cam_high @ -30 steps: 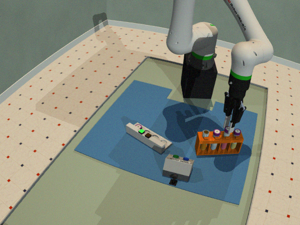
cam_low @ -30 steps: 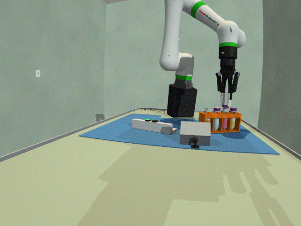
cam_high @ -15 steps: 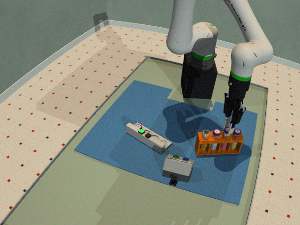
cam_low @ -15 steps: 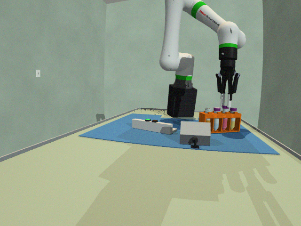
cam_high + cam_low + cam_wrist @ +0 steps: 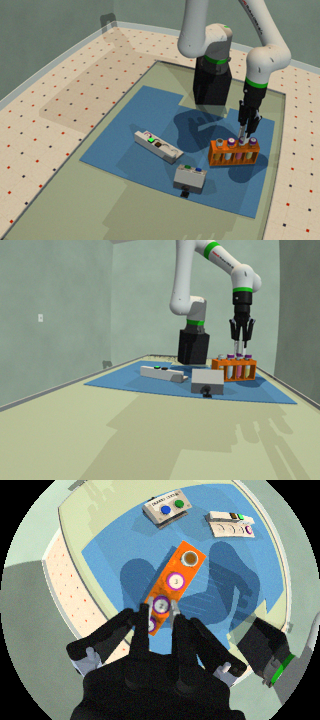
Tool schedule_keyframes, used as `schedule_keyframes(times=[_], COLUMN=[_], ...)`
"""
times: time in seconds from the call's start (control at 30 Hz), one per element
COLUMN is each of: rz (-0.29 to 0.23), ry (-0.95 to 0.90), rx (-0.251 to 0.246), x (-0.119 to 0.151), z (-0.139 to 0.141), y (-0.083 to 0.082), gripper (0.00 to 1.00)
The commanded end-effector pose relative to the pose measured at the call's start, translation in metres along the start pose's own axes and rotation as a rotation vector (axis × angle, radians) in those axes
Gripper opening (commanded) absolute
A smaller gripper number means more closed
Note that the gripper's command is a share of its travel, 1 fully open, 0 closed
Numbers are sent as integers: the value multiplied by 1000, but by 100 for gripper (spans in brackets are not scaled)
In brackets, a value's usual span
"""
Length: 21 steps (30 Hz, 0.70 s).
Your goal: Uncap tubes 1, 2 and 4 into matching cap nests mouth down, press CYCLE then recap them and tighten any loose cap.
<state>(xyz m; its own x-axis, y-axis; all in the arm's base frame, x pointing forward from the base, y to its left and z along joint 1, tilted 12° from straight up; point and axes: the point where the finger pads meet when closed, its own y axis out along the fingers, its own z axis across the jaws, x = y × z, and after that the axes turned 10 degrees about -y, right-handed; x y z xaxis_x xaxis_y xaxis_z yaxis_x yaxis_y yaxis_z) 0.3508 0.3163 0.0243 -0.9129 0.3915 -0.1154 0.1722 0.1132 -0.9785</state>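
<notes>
The orange decapping station (image 5: 233, 152) holds four tubes. My gripper (image 5: 243, 136) points straight down over the second tube from the right and is shut on a purple cap (image 5: 241, 140). The cap sits at that tube's top, slightly higher than its neighbours. It shows between my fingers in the wrist view (image 5: 160, 606). The tubes on either side carry purple caps (image 5: 252, 140) (image 5: 231, 141). The leftmost tube (image 5: 219, 141) is open. On the cap tray (image 5: 158, 146) one purple cap (image 5: 147, 134) sits in the far left nest. The green lamp (image 5: 150, 140) is lit.
The small desk (image 5: 189, 178) with the green key (image 5: 187, 166) and the blue key (image 5: 198, 169) stands in front of the tray and left of the rack. A small black object (image 5: 185, 193) lies at its front. The arm's black pedestal (image 5: 211, 85) stands behind the rack.
</notes>
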Motion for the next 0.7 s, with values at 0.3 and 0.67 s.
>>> schedule_keyframes(times=[0.3, 0.67], rz=[0, 0], ry=[0, 0], rx=[0, 0], x=[0, 0], z=[0, 0], y=[3, 3], gripper=[0, 35])
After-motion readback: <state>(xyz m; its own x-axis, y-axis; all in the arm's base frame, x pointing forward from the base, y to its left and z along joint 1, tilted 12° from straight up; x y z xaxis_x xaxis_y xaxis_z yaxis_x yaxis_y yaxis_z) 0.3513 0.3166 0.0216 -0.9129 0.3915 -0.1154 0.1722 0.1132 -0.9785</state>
